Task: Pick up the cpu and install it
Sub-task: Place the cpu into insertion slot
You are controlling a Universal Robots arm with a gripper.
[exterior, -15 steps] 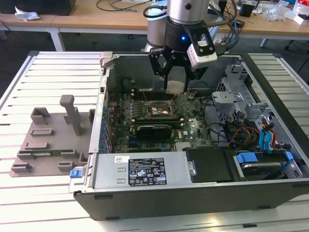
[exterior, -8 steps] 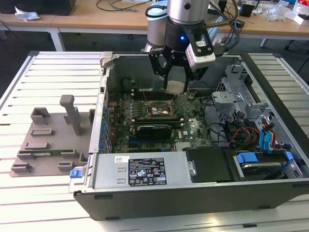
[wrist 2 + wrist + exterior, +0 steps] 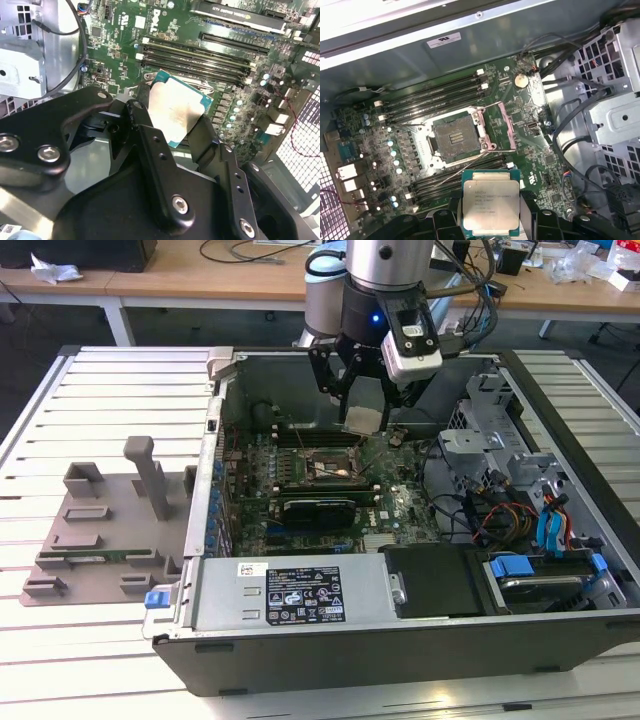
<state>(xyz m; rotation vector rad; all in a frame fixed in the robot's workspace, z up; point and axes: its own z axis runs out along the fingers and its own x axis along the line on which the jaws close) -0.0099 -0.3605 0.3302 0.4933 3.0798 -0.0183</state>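
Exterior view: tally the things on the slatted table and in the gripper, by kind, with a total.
Open computer case: 1
Grey fixture tray: 1
Cpu, clamped in the gripper above the motherboard: 1
Total: 3

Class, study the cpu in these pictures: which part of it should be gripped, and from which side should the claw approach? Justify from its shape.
Grip the cpu by two opposite thin edges, coming down from above its metal top. It is a flat square, so only the edges offer parallel faces; the claw holds it this way near the open socket.
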